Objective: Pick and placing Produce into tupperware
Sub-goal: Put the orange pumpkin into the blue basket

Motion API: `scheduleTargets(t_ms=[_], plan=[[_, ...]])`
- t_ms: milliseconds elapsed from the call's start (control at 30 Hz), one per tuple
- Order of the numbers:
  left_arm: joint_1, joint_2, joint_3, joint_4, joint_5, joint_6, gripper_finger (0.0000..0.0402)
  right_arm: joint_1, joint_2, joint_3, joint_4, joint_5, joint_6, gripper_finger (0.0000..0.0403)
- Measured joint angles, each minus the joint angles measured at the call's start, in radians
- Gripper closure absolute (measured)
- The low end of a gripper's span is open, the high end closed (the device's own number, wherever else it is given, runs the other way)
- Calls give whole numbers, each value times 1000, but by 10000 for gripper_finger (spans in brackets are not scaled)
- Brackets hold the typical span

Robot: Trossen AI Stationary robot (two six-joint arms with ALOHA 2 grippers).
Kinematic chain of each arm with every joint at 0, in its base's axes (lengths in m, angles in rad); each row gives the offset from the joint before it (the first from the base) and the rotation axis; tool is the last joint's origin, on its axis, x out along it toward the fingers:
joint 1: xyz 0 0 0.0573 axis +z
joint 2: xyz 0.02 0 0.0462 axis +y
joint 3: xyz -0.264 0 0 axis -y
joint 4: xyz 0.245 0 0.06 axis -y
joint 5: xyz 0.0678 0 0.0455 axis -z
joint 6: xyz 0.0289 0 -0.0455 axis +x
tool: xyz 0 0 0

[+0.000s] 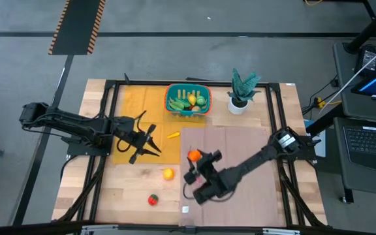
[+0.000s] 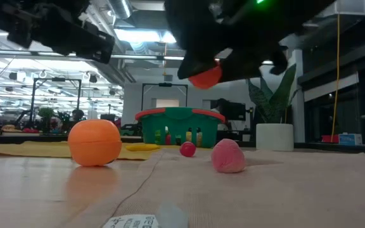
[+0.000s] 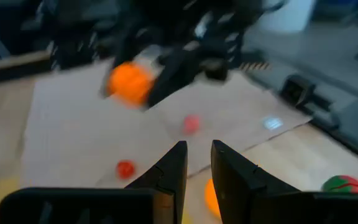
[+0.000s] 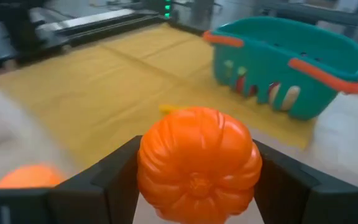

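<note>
Wooden desk (image 1: 96, 196) with a yellow mat (image 1: 139, 108) and a pink mat (image 1: 240, 147) laid on it. At the far edge stands the teal basket (image 1: 188, 111), produce already inside, beside a potted plant (image 1: 242, 91). The right gripper (image 1: 198, 156) hangs above the pink mat, its fingers closed on an orange pumpkin (image 4: 197, 165). The left gripper (image 1: 150, 145) hovers over the yellow mat, fingers open, near a yellow piece (image 1: 173, 135). An orange fruit (image 1: 168, 173) and a red one (image 1: 153, 200) lie on bare wood.
</note>
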Motion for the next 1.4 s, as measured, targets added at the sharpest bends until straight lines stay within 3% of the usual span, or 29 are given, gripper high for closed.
scheduleTargets(t_ms=[200,433,633,867,1033,1400], plan=[[79,0,-159,245,30,-55,335,-101,0,1,-17,-8,-27,154],[119,0,-192,291,38,-60,335,-180,0,1,117,28,-61,154],[120,0,-192,293,45,-60,335,-260,0,1,376,63,-338,154],[120,0,-192,290,69,-42,335,-387,0,1,652,-163,-688,154],[120,0,-192,279,69,-43,335,-466,-4,1,777,-223,-883,154],[120,0,-192,278,68,-53,335,-643,-50,1,785,-460,-976,154]])
